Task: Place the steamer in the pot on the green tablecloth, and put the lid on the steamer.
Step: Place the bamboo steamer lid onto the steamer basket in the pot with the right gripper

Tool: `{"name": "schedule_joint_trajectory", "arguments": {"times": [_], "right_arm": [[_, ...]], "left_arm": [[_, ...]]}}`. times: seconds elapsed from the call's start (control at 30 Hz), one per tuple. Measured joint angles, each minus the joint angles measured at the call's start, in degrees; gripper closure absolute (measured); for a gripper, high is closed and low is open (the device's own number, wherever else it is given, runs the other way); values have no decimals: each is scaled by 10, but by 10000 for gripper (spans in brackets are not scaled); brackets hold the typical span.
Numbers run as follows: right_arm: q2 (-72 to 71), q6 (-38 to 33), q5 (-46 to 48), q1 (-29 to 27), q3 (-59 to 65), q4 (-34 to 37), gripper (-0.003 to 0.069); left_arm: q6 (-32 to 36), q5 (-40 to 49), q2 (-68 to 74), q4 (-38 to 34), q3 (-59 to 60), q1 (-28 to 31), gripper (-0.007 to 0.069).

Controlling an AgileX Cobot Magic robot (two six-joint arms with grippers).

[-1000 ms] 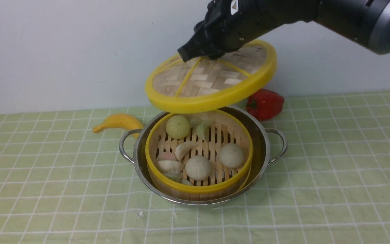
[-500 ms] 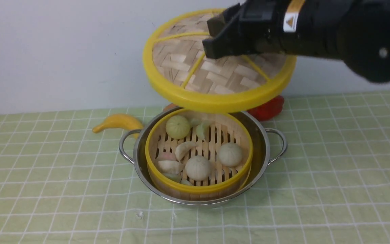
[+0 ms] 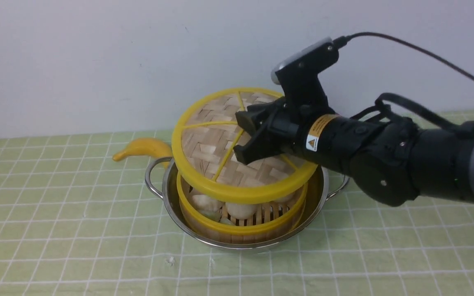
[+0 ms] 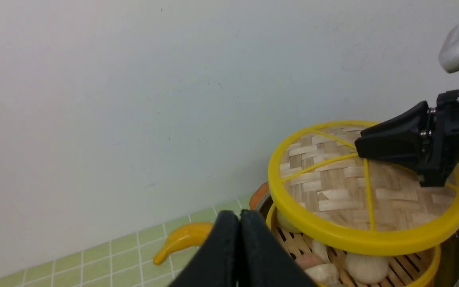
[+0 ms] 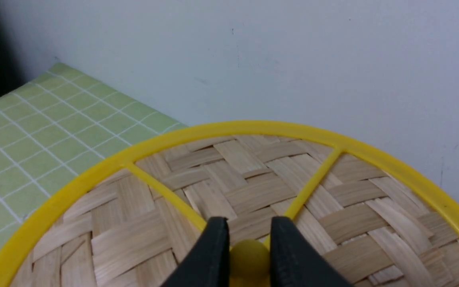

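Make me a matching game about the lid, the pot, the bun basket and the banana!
1 flat woven bamboo lid, yellow rim
2 wide shiny steel pot
3 round bamboo steamer basket
4 curved yellow banana

A inside the pot
B on the green cloth behind a pot handle
C gripped by the black right gripper
D holding the steamer

Pairs: 1-C, 2-D, 3-A, 4-B

Green tablecloth (image 3: 76,230): pot (image 3: 220,243), yellow banana (image 3: 140,146) resting on it.

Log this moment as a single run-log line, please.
steamer: in pot | lid: tilted over steamer, not seated | right gripper: shut on lid knob | left gripper: shut, empty
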Motion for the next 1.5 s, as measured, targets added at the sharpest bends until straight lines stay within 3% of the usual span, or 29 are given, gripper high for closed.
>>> {"name": "schedule_joint_trajectory", "arguments": {"times": [1.5], "right_arm": [[118, -34, -93, 0, 5, 6, 515]], "left_arm": [[0, 2, 0, 1, 0, 0, 633]]}}
